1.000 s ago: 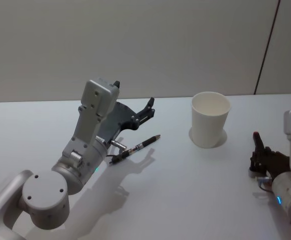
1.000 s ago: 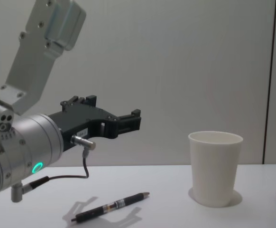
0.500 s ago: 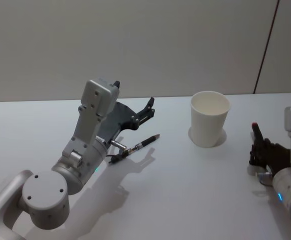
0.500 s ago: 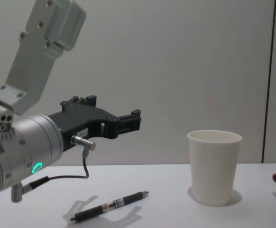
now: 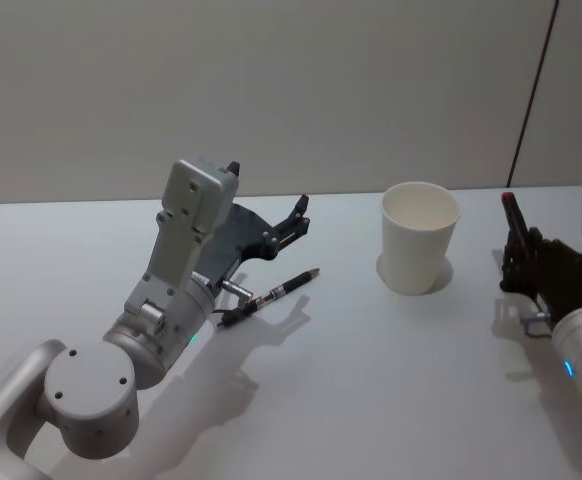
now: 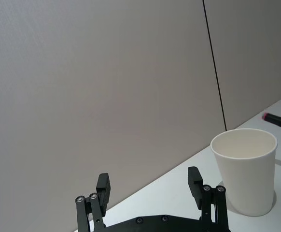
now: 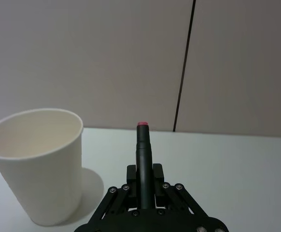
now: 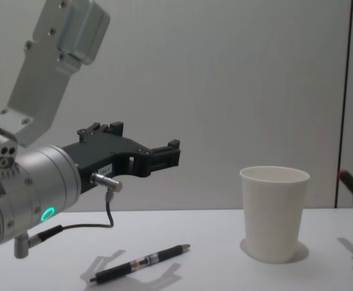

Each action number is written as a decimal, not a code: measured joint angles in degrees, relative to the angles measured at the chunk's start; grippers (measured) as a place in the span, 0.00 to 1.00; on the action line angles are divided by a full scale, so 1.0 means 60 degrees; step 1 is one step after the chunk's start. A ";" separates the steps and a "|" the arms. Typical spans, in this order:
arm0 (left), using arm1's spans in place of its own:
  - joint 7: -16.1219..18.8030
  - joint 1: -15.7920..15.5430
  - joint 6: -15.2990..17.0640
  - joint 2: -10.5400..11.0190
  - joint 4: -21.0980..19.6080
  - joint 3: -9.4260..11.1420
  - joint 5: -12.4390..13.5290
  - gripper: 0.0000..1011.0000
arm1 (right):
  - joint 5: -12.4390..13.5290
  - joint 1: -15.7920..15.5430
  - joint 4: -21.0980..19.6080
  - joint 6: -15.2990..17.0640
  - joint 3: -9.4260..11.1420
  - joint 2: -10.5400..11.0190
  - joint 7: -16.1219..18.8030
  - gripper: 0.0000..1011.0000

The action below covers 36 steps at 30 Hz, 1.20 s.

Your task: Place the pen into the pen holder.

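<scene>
Right gripper (image 7: 144, 171) has risen, clenched on a red-tipped black pen (image 7: 142, 145); the white paper cup (image 5: 420, 238) now stands near on its left, so you next carry it over the rim. Left gripper (image 6: 148, 181) hangs spread above a second pen (image 5: 271, 293).

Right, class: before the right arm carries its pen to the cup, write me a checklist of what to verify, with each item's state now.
1. Grip: the right gripper is shut on the red-tipped pen. Ok.
2. The cup stands upright on the table, mouth open, nothing seen inside. Ok.
3. Pen above the cup's mouth: it is off to the cup's right. Not ok.
4. Pen high enough to clear the rim. Cannot tell.
5. Left gripper out of the path: open, hovering over the second pen, left of the cup. Ok.
</scene>
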 joint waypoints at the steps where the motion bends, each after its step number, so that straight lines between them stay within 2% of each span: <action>1: 0.0000 0.0000 0.0000 0.0000 0.0000 0.0000 0.0000 0.99 | -0.0056 0.0028 0.0015 -0.0229 0.0019 0.0021 0.0124 0.18; 6: 0.0000 0.0000 0.0000 0.0000 0.0000 0.0000 0.0000 0.99 | -0.0157 0.0101 0.0063 -0.0770 0.0055 0.0066 0.0424 0.18; 16: 0.0000 0.0000 0.0000 0.0000 0.0000 0.0000 0.0000 0.99 | -0.0257 0.0528 0.0364 -0.2443 0.0171 0.0162 0.1574 0.18; 17: 0.0000 0.0000 0.0000 0.0000 0.0000 0.0000 0.0000 0.99 | -0.0257 0.0528 0.0364 -0.2443 0.0171 0.0162 0.1574 0.18; 21: 0.0000 0.0000 0.0000 0.0000 0.0000 0.0000 0.0000 0.99 | -0.0257 0.0836 0.0625 -0.3136 0.0193 0.0151 0.2161 0.18; 28: 0.0000 0.0000 0.0000 0.0000 0.0000 0.0000 0.0000 0.99 | -0.0254 0.1526 0.1306 -0.4036 0.0187 0.0025 0.3004 0.18; 36: 0.0000 0.0000 0.0000 -0.0001 0.0001 0.0000 0.0000 0.99 | -0.0368 0.2175 0.2064 -0.4644 0.0133 -0.0155 0.3571 0.18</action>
